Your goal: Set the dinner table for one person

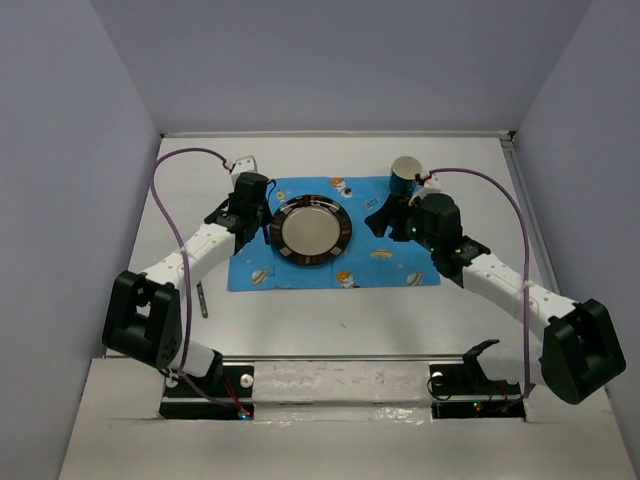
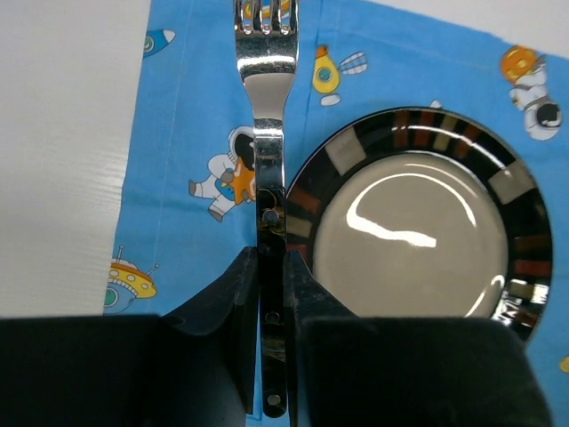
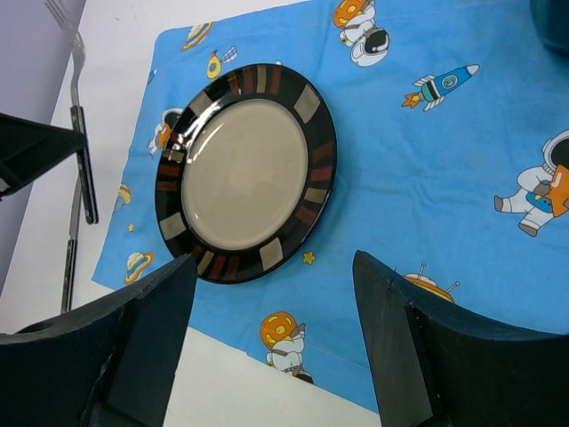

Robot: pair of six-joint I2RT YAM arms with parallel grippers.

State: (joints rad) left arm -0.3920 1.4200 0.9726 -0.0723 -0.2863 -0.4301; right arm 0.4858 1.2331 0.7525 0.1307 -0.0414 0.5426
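The white dinner table (image 1: 330, 320) carries a blue cartoon mat (image 1: 390, 265) with a dark-rimmed plate (image 1: 310, 232) in its middle. My left gripper (image 1: 260, 222) is at the plate's left edge, shut on the handle of a steel fork (image 2: 269, 151). In the left wrist view (image 2: 269, 258) the fork's tines point away over the mat, beside the plate (image 2: 418, 231). My right gripper (image 1: 382, 222) hangs open and empty above the mat right of the plate. In the right wrist view (image 3: 274, 267) its fingers (image 3: 391, 329) straddle the mat's near edge.
A blue mug (image 1: 406, 175) stands at the mat's far right corner. A thin metal utensil (image 1: 202, 300) lies on the bare table left of the mat; it also shows in the right wrist view (image 3: 69, 267). Grey walls enclose the table.
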